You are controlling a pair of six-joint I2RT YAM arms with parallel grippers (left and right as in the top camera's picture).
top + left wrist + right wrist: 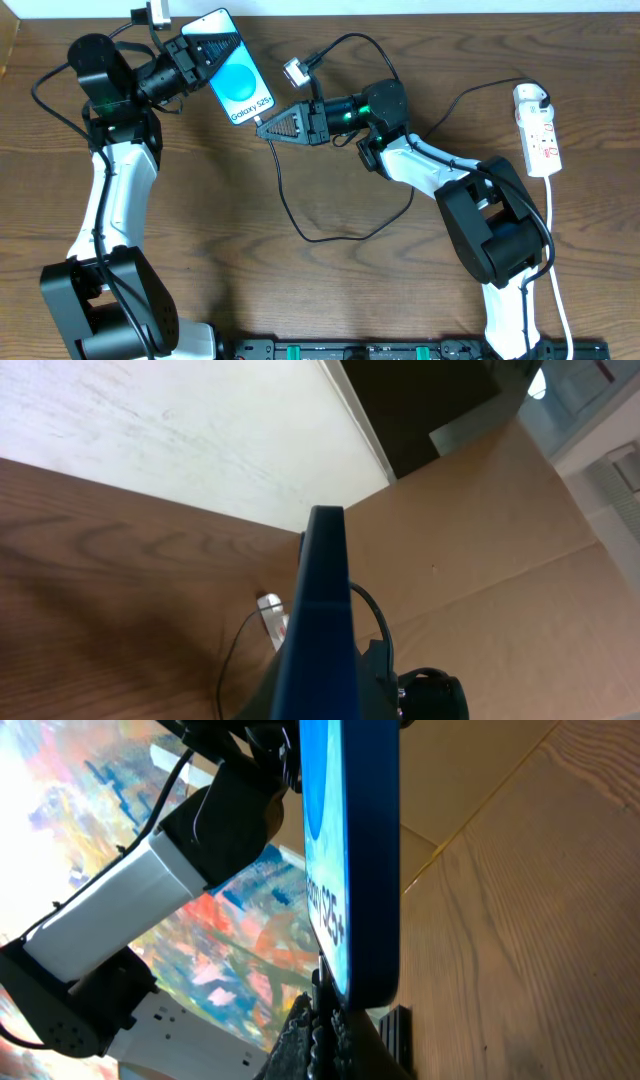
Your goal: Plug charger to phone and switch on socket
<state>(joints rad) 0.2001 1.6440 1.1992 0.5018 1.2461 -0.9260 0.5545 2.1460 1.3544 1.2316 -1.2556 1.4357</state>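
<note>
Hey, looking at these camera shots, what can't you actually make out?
- Whether the charger tip is seated in the phone: too small overhead; in the right wrist view the phone's edge and the right gripper hide it.
- Socket switch position: too small overhead.
- Phone screen in the left wrist view: seen edge-on.

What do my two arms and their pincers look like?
The left arm and right arm match: white links, bulky black joints, green indicator glow, thin black cables alongside. The right pincer is a black ribbed wedge; the left pincer is black too.
</note>
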